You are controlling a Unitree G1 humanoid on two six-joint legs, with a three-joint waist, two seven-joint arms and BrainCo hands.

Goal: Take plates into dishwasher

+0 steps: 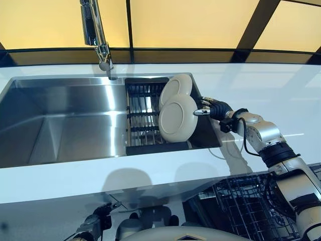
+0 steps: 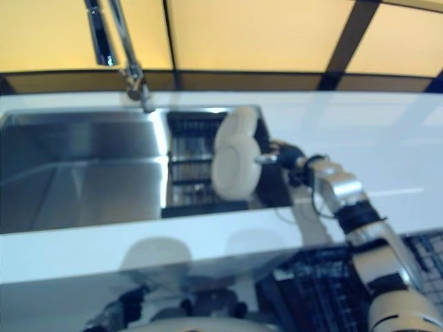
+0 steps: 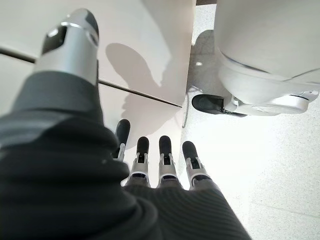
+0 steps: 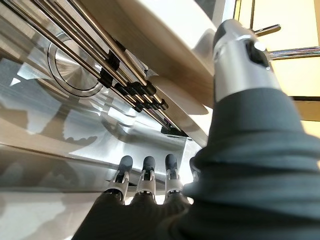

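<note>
Looking down from the head, left eye: white countertop (image 1: 281, 90) running wall to wall under amber panels in dark frames. Stainless sink (image 1: 60, 125) set into it, chrome faucet (image 1: 98, 35) above its back edge. Dark dish rack (image 1: 143, 120) at the sink's right end, holding two cream plates on edge: front plate (image 1: 178, 119), rear plate (image 1: 176, 86) behind and leaning on it. Right hand (image 1: 213, 108) reaches in from the right, fingertips at the front plate's rim; whether they touch it I cannot tell. Black wire dishwasher basket (image 1: 241, 206) below the counter at lower right. Left hand (image 1: 95, 223) low at the bottom edge, under the counter.

Right eye: same items, same order; plates upright in the rack.

Left wrist: left hand (image 3: 160, 160) with fingers straight and relaxed, holding nothing, over a pale speckled floor (image 3: 260, 165) beside a white cabinet front (image 3: 150, 45).

Right wrist: right hand (image 4: 147, 175) with fingers extended and loose, thumb raised beside the plate's cream underside (image 4: 165, 40); nothing grasped. Rack bars (image 4: 80, 35) and the sink drain (image 4: 70, 65) show past the fingers.
</note>
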